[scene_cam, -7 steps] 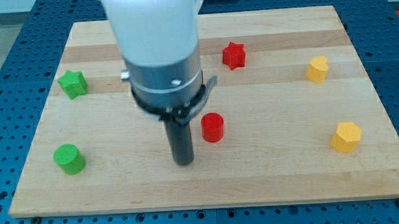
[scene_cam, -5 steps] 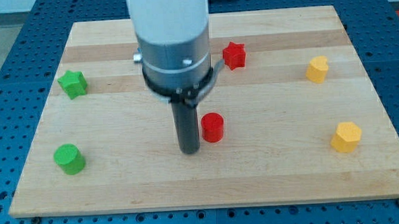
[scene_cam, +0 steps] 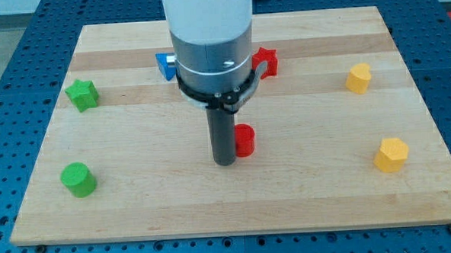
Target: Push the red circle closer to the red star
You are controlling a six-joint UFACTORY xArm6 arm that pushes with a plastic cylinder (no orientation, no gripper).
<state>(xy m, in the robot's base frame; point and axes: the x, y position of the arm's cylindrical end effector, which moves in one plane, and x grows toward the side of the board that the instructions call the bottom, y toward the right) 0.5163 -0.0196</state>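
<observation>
The red circle (scene_cam: 245, 141) is a small red cylinder near the middle of the wooden board (scene_cam: 304, 192). The red star (scene_cam: 267, 61) lies above it toward the view's top, partly hidden by the arm's body. My tip (scene_cam: 225, 161) is at the lower left of the red circle, right beside it, and the rod hides the circle's left edge. I cannot tell whether they touch.
A blue block (scene_cam: 164, 65) peeks out left of the arm. A green star (scene_cam: 81, 95) and a green circle (scene_cam: 77, 179) are at the view's left. Two yellow blocks (scene_cam: 357, 78) (scene_cam: 391, 153) are at the view's right.
My tip has slid to the view's right, from left of the red circle to right against its left side. The blue block has come into sight. The red circle has barely moved.
</observation>
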